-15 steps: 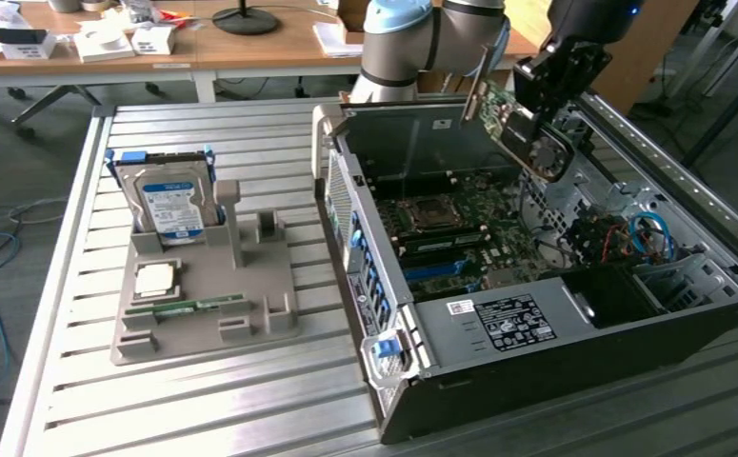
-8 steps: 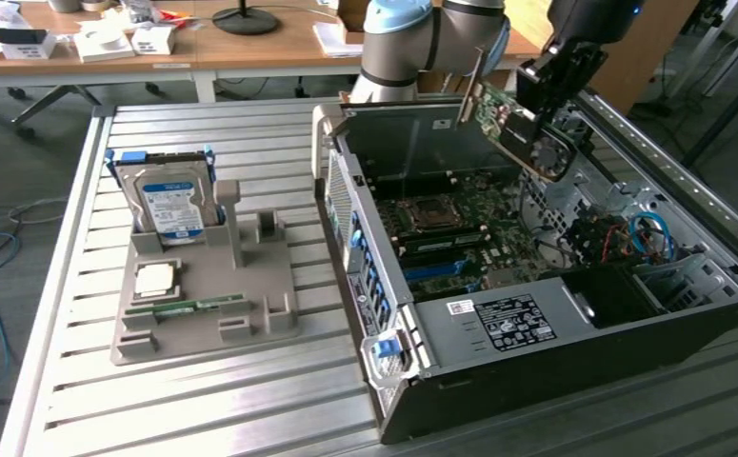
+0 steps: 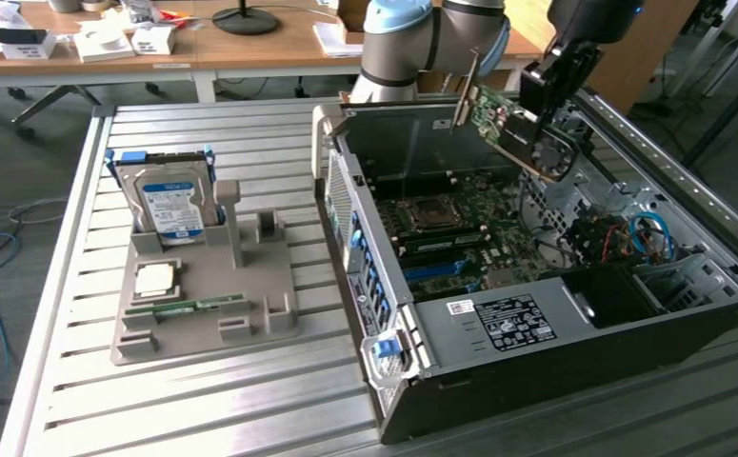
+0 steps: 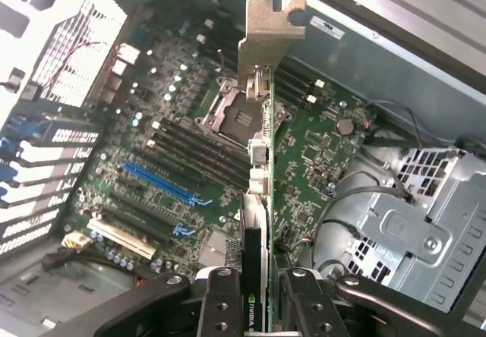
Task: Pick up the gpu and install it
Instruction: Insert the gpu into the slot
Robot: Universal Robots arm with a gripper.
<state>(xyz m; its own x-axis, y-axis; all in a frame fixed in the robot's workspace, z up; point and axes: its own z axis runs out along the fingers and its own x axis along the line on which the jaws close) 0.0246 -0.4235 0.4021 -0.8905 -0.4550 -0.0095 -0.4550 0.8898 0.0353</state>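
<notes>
The gpu (image 3: 506,124), a dark green card with a silver end bracket, hangs tilted above the open computer case (image 3: 534,324). My gripper (image 3: 550,143) is shut on the card's end away from the bracket. In the wrist view the gpu (image 4: 263,162) is edge-on between the two black fingers (image 4: 220,303), with its bracket (image 4: 270,29) pointing away from me. Below it lies the motherboard (image 4: 311,155) with its CPU socket and a blue expansion slot (image 4: 163,185). The card is clear of the board and touches no slot.
On the exterior view's left, a grey holder (image 3: 204,305) carries a blue-labelled hard drive (image 3: 169,205), a CPU (image 3: 155,278) and a green memory stick (image 3: 190,307). Inside the case sit a drive cage (image 4: 410,223) and cables. A wooden desk (image 3: 254,43) stands behind.
</notes>
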